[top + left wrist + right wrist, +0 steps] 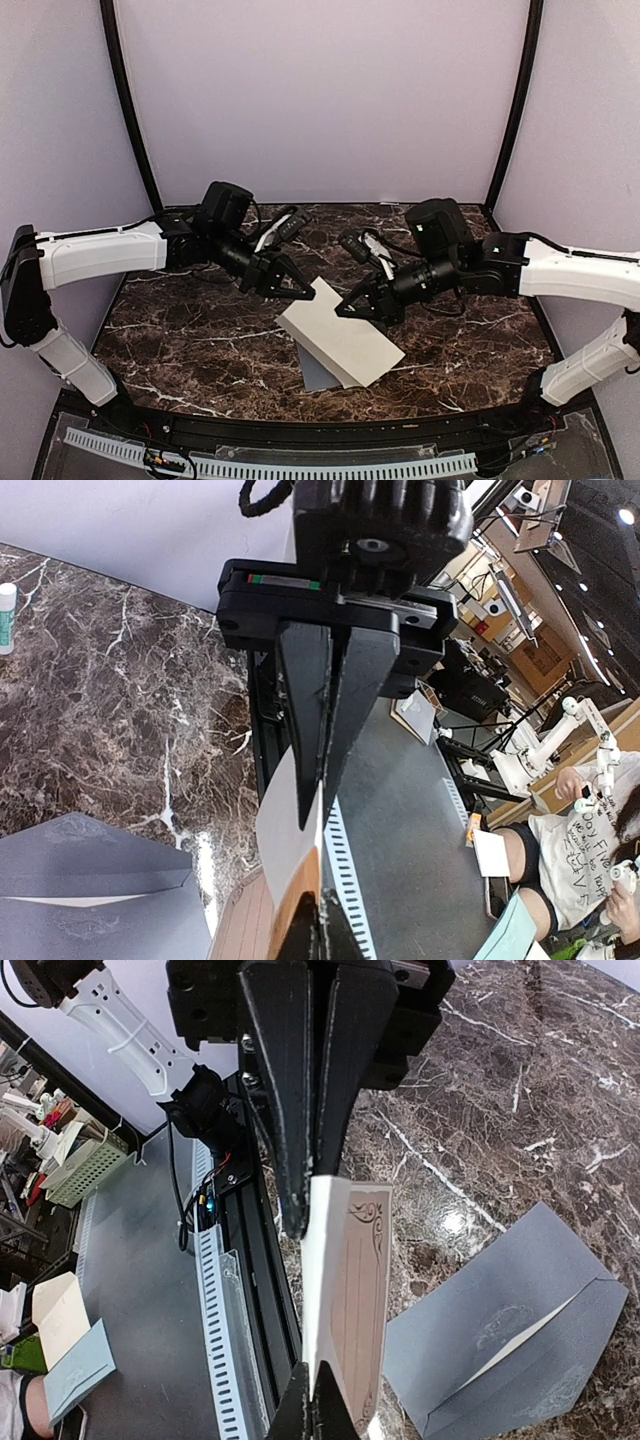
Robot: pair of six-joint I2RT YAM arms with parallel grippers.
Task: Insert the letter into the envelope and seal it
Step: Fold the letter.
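Table: a dark brown marble-patterned table [200, 340] carries the things.
Letter: the flat cream creased paper letter [340, 335] is lifted off the table at a tilt. It hangs between my two tools, above the envelope.
Envelope: the slate-grey paper envelope [318, 377] lies flat on the table, mostly hidden under the letter from overhead.
Left tool: my left tool [298, 292] is pinched fully shut on one edge of the letter.
Right tool: my right tool [352, 308] is pinched fully shut on the edge facing it.
Risk: both grips are thin edge pinches. If my arms pull apart the paper may tear or slip out; if they crowd together it may buckle and miss the envelope's mouth.
Wrist views only: they show the envelope's pale opening and the letter's printed border. The left wrist view also shows a small white tube [8, 615] near the back wall.
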